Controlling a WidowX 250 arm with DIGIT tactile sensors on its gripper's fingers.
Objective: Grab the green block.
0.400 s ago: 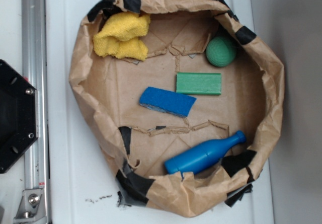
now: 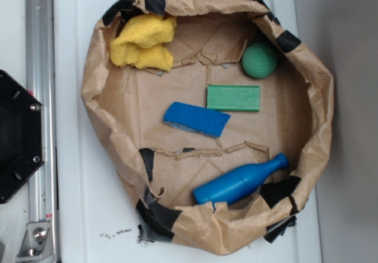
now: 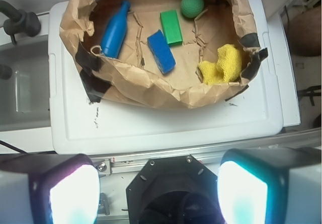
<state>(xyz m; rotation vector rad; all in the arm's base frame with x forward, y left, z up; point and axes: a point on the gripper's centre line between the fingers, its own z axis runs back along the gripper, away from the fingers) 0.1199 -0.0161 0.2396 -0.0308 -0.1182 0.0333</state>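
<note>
Exterior view: nothing has shifted against the frame a moment earlier. The green block point(image 2: 233, 98) lies flat on the floor of the brown paper basin point(image 2: 319, 97), right of centre, long side running across the frame. The blue pad point(image 2: 196, 119) lies just beside its lower left corner, possibly touching; the picture does not settle it. The green ball point(image 2: 259, 60) sits near, above and to the right, apart from the block. A yellow cloth point(image 2: 143, 41) is at upper left, a blue bottle point(image 2: 239, 179) at lower right. No arm or pincer shows here; only the black base point(image 2: 18, 136) at the left edge.

Wrist view: the pincer point(image 3: 158, 189) fills the bottom of the frame, its two fingers point(image 3: 73, 194) wide apart with nothing between them. The green block point(image 3: 171, 27) is in the upper middle, far off, across the white worktop point(image 3: 151, 123).

Judgement: with no change between frames, the reach has not begun. The whole approach remains. The block's top is clear; the neighbouring pad is the likely nuisance on descent.
</note>
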